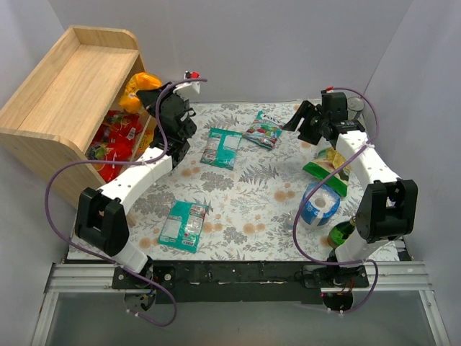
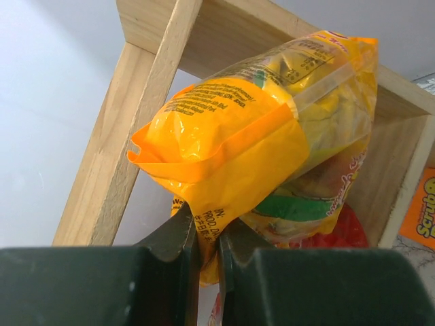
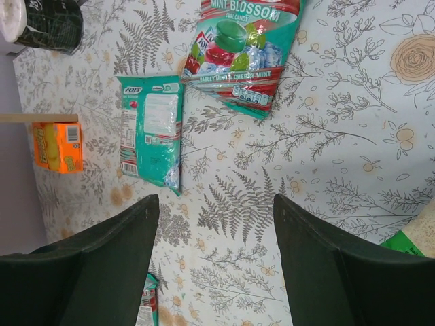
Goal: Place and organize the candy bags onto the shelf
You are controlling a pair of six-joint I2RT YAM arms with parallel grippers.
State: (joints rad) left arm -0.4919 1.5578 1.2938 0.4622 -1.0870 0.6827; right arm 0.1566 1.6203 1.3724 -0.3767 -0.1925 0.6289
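Orange-yellow candy bag (image 2: 251, 136), pinched in left claw (image 2: 207, 229), lengthwise toward shelf (image 2: 129, 136)

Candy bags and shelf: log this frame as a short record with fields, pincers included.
left pincer: shut on the orange-yellow bag, held at the shelf open side
right pincer: open, empty, over the tablecloth
on the tablecloth: near teal bag, middle teal bag, Mint Blossom bag
inside shelf: red bags
left to place: the three tablecloth bags
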